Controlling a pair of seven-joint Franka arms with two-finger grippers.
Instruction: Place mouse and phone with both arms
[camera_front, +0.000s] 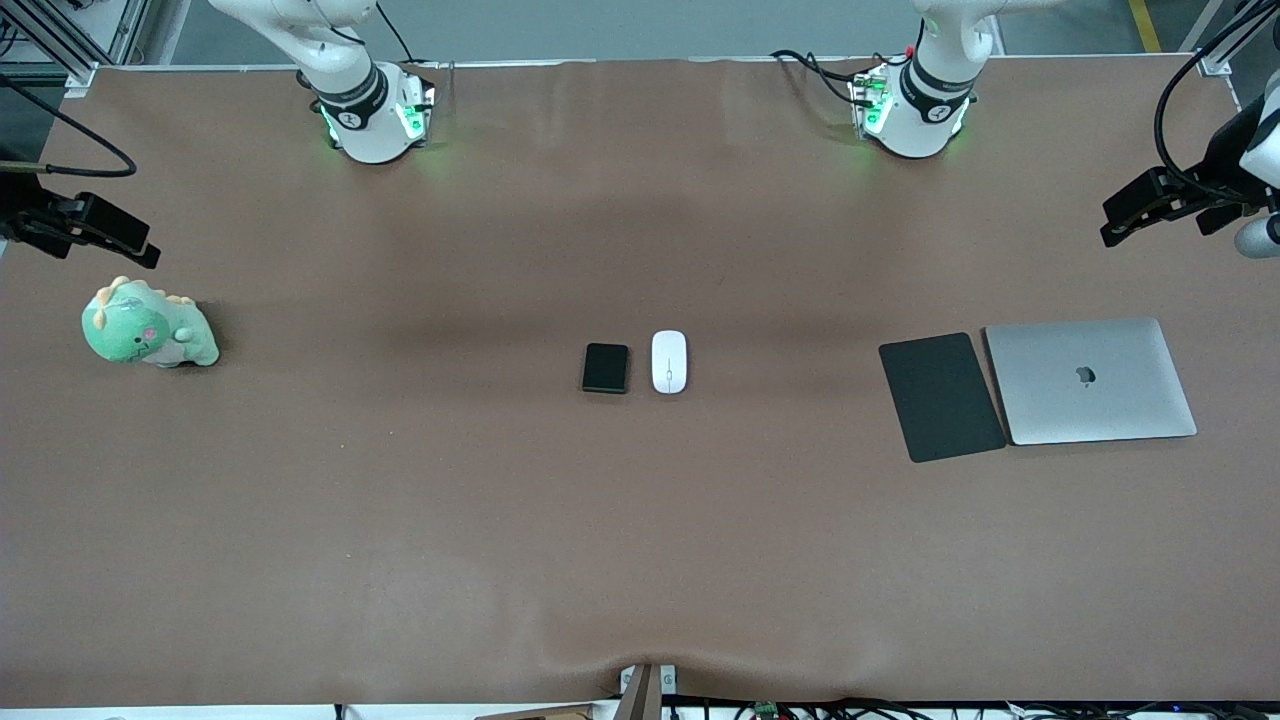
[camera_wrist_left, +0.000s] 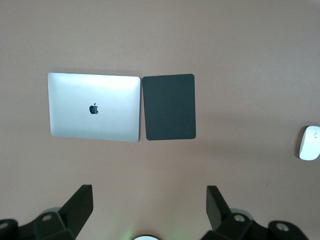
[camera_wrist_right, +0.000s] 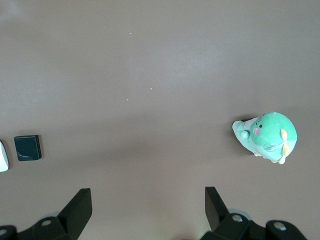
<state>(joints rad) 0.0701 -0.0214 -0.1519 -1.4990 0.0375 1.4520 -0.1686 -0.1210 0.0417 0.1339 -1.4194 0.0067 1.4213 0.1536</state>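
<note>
The white mouse (camera_front: 669, 361) and the black phone (camera_front: 606, 368) lie side by side at the middle of the table, the phone toward the right arm's end. The mouse also shows in the left wrist view (camera_wrist_left: 309, 142), and the phone in the right wrist view (camera_wrist_right: 27, 148). My left gripper (camera_front: 1112, 222) hangs open and empty high over the left arm's end of the table; its wrist view (camera_wrist_left: 149, 200) shows only bare table between the fingers. My right gripper (camera_front: 145, 245) hangs open and empty high over the right arm's end, as its wrist view (camera_wrist_right: 148, 201) shows.
A matte black mouse pad (camera_front: 940, 396) and a closed silver laptop (camera_front: 1090, 380) lie side by side toward the left arm's end. A green dinosaur plush (camera_front: 148, 326) sits toward the right arm's end. A brown cloth (camera_front: 640, 520) covers the table.
</note>
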